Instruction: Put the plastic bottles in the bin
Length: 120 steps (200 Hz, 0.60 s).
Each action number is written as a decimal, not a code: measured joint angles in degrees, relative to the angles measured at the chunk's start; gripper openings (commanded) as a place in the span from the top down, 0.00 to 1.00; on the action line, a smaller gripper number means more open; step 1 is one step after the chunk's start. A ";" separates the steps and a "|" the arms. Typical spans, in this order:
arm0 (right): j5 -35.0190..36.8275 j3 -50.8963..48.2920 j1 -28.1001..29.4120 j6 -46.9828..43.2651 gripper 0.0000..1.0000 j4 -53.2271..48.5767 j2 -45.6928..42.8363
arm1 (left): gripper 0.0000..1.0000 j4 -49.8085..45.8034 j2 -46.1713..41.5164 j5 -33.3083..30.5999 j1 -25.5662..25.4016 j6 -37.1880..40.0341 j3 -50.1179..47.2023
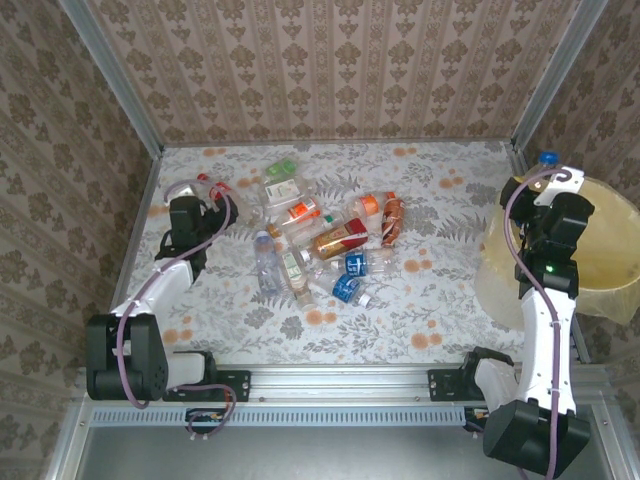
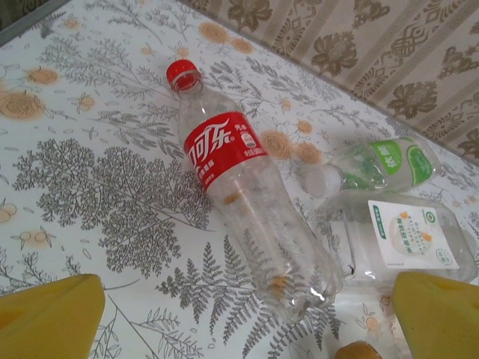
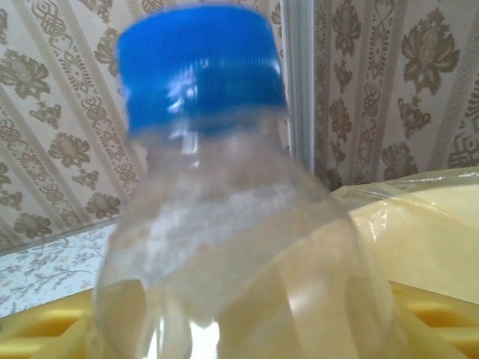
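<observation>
Far right, right gripper (image 1: 552, 183) clamps a blue-cap bottle (image 3: 224, 224) at the bin (image 1: 612, 245) rim. Left gripper (image 2: 239, 329) is spread wide, empty.

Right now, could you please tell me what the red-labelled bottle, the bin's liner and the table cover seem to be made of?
Red-labelled bottle: clear, glossy thin plastic; the table's print shows through it. Bin liner: pale yellow translucent plastic film, wrinkled and faintly shiny. Table cover: printed sheet, perhaps cloth or vinyl; its matte look leaves that open.

Clear bottles (image 1: 340, 238) lie mid-table; blue-capped bottle (image 3: 224, 224) beside the yellow-lined bin (image 1: 605, 250).
</observation>
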 measured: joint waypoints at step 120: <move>-2.84 1.90 0.02 6.12 0.09 -3.17 -0.20 | 0.00 -0.09 0.00 -2.19 0.00 0.22 0.22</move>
